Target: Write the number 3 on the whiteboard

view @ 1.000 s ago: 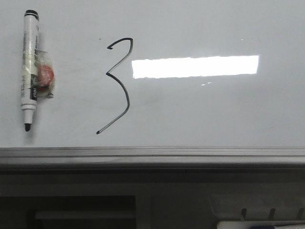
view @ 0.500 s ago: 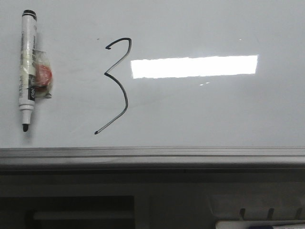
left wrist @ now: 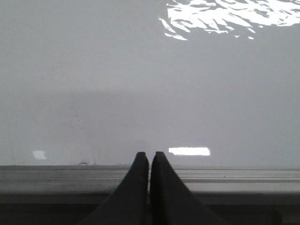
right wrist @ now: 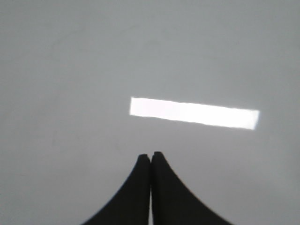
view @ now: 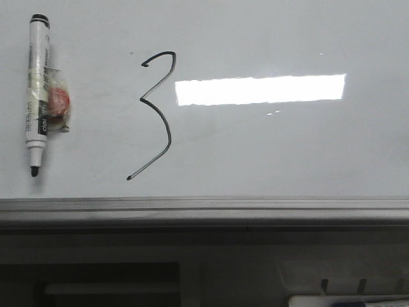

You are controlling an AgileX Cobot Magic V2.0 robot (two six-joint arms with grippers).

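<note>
A thin black hand-drawn number 3 stands on the glossy pale whiteboard, left of the bright rectangular light reflection. A white marker with a black cap end and bare black tip lies on the board at the far left, with a taped red piece at its side. Neither gripper shows in the front view. My left gripper is shut and empty, over the board's grey edge strip. My right gripper is shut and empty above bare whiteboard.
The grey metal edge strip runs along the board's near side. Below it is a dark recess with a slot and a pale object at the bottom right corner.
The picture has shifted a few pixels left since a second ago; the 3 and the marker keep their places on the board. Nothing else has changed.
</note>
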